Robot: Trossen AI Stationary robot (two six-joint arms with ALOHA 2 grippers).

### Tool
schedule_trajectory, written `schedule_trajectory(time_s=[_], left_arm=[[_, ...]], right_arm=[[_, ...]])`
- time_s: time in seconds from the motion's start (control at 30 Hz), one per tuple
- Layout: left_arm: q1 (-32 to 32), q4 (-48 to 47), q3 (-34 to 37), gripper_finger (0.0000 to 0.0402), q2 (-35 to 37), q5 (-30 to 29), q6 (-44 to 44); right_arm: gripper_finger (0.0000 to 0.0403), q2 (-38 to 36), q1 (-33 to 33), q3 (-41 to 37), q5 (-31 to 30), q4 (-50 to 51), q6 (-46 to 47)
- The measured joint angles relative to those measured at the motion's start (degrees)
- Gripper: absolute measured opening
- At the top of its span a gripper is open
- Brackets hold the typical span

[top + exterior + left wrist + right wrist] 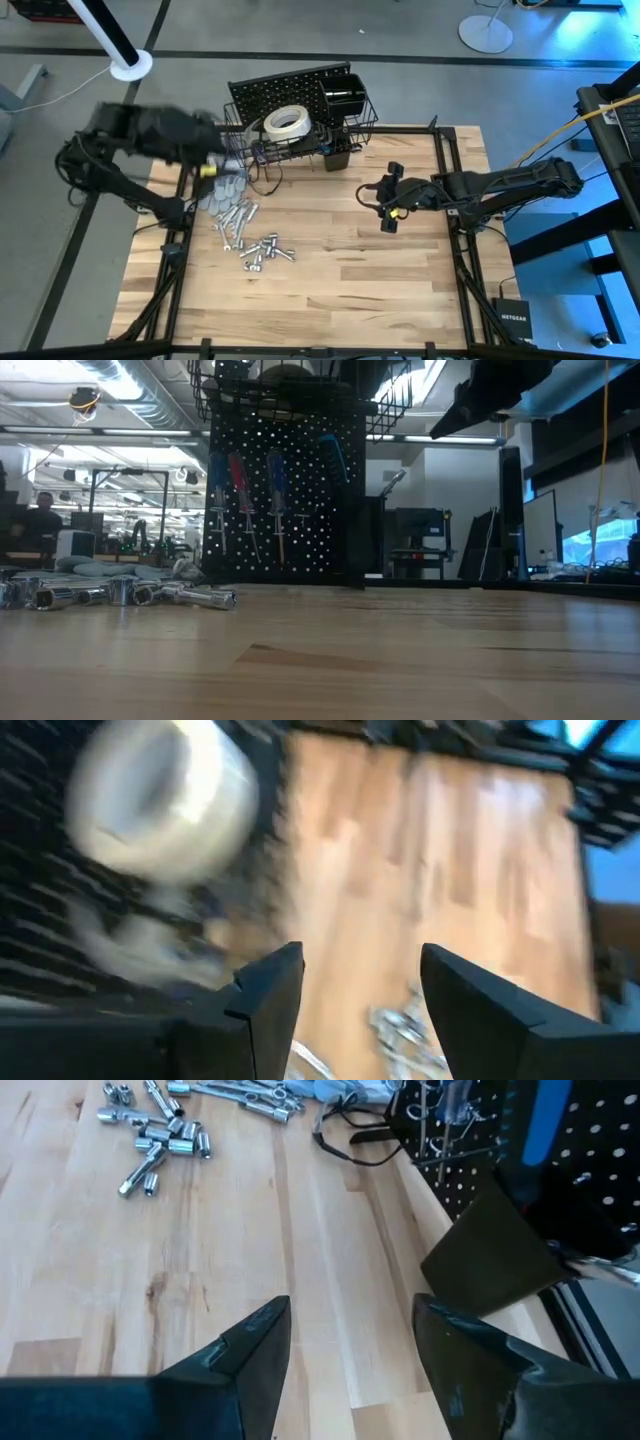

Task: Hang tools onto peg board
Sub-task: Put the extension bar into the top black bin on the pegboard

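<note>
From above, the wooden worktop [330, 260] carries the peg board [290, 95] at its far edge, tape [285, 123] in its basket [300, 130], sockets [250, 240] loose near the left tool [215, 165]. Low view: screwdrivers [240, 485] hang. Wrist views: left tool [355, 990] and right tool [350, 1345] parted, empty.

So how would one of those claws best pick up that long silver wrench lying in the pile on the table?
Probably from straight above, fingers closing across the slim middle of the wrench. It lies flat on the table, so its thin shaft offers two narrow sides to pinch, while its ends sit among other silver pieces. The left gripper is nearest and open.
</note>
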State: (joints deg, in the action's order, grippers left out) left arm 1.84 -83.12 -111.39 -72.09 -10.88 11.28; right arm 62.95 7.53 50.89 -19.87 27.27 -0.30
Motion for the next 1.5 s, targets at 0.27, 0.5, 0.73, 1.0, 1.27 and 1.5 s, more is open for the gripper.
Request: schedule_trajectory(time_s=[0.27, 0.5, 0.73, 1.0, 1.27, 1.5], left_arm=[[17.11, 9.76, 22.83, 0.0194, 9.40, -2.72, 21.78], [24.71, 14.12, 38.20, 0.0194, 9.98, -3.52, 37.25], [24.14, 17.76, 50.44, 0.0194, 5.81, -2.60, 47.34], [21.69, 31.21, 60.22, 0.0194, -0.98, 6.97, 49.66], [20.82, 35.14, 64.25, 0.0194, -8.62, 7.60, 49.46], [20.70, 42.40, 66.96, 0.0194, -12.62, 9.25, 46.83]], right_arm=[[0.0215, 0.71, 0.00, 0.00, 0.00, -0.47, 0.02], [0.0215, 1.08, 0.00, 0.00, 0.01, -0.68, 0.02], [0.0215, 4.19, 0.00, 0.00, 0.01, -2.59, 1.55], [0.0215, 12.82, 0.00, 0.00, -0.09, -5.79, 2.58], [0.0215, 18.16, 0.00, 0.00, -0.45, -8.22, 3.41], [0.0215, 18.59, 0.00, 0.00, -0.47, -8.34, 4.54]])
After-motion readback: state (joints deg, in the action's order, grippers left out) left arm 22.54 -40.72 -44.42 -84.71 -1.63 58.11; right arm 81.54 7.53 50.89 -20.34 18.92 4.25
